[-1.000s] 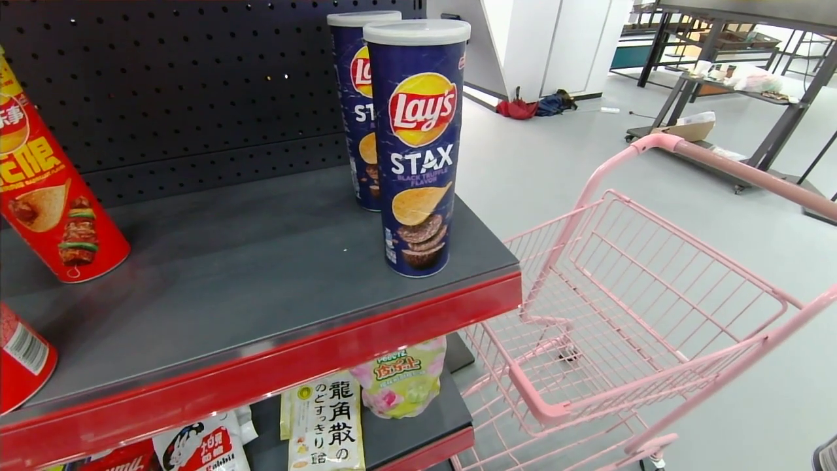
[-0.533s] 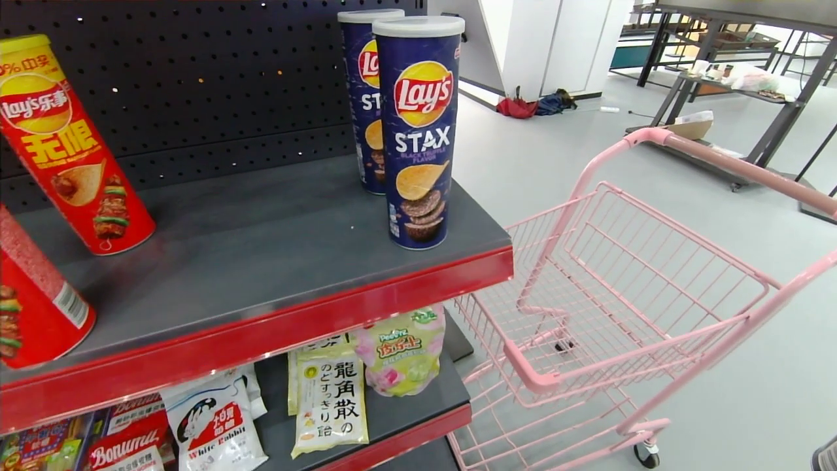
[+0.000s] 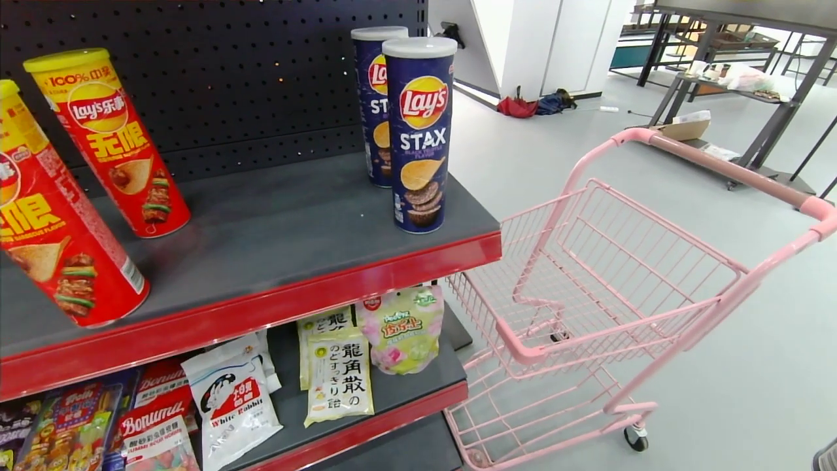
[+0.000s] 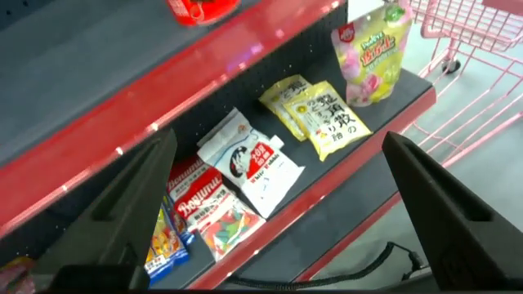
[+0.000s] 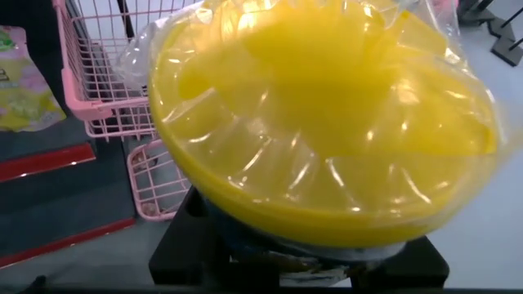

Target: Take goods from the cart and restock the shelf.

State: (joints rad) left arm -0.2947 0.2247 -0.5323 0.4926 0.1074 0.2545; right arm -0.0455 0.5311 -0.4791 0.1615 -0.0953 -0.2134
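Note:
The upper shelf [image 3: 274, 229] carries two red chip cans [image 3: 114, 140] with yellow lids on its left and two blue chip cans [image 3: 418, 137] at its right end. To the right of the shelf stands the pink cart [image 3: 628, 261], its basket holding nothing. In the right wrist view, a can's yellow lid [image 5: 327, 122] under clear wrap sits close to the camera. My right gripper [image 5: 298, 253] is shut on that can, low beside the pink cart [image 5: 106, 73]. My left gripper [image 4: 278, 229] is open, its fingers [image 4: 122, 220] wide apart, in front of the lower shelf.
Snack bags [image 3: 337, 376] lie on the lower shelf, among them a white one [image 4: 253, 159] and a green-pink one [image 4: 372, 53]. A red lip [image 3: 294, 304] runs along the upper shelf's front. Grey floor spreads right of the cart, with metal racks [image 3: 739, 78] far behind.
The head camera has shifted, bringing the red cans and more of the lower shelf into the picture. Cans and cart stand as before.

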